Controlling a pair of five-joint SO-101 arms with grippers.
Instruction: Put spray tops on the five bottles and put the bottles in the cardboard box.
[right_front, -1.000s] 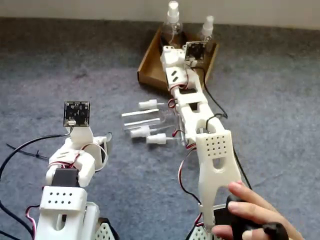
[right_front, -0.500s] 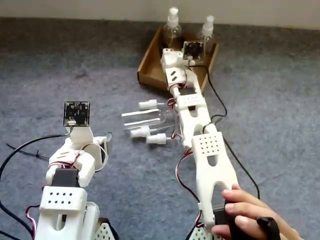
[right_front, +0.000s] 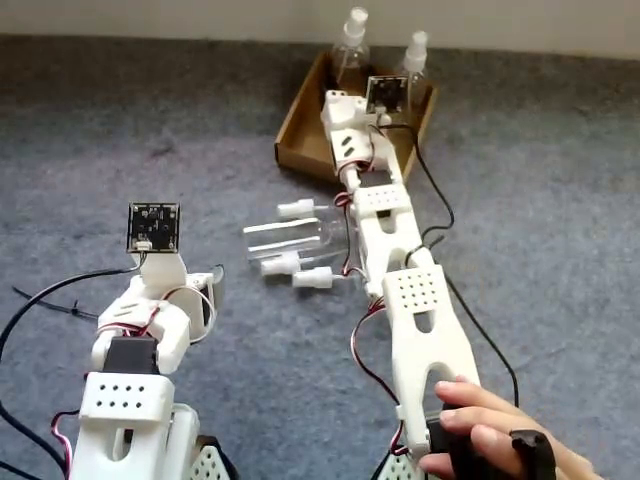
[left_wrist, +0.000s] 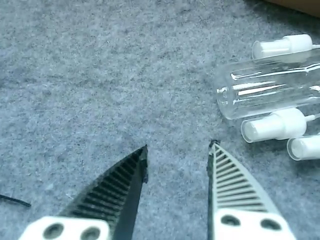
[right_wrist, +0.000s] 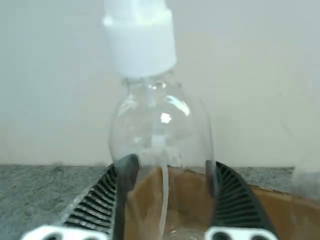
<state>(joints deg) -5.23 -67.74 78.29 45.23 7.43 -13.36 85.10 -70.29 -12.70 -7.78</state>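
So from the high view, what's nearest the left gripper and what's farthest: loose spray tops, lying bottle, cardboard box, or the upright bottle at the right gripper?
1. loose spray tops and lying bottle, on the carpet nearest the left gripper: too close to call.
2. cardboard box, farther back.
3. upright bottle at the right gripper, box's far end.

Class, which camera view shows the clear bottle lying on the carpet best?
The left wrist view: the bottle lies close and unblocked beside loose spray tops. The high view shows the bottle smaller, one end behind the right arm.
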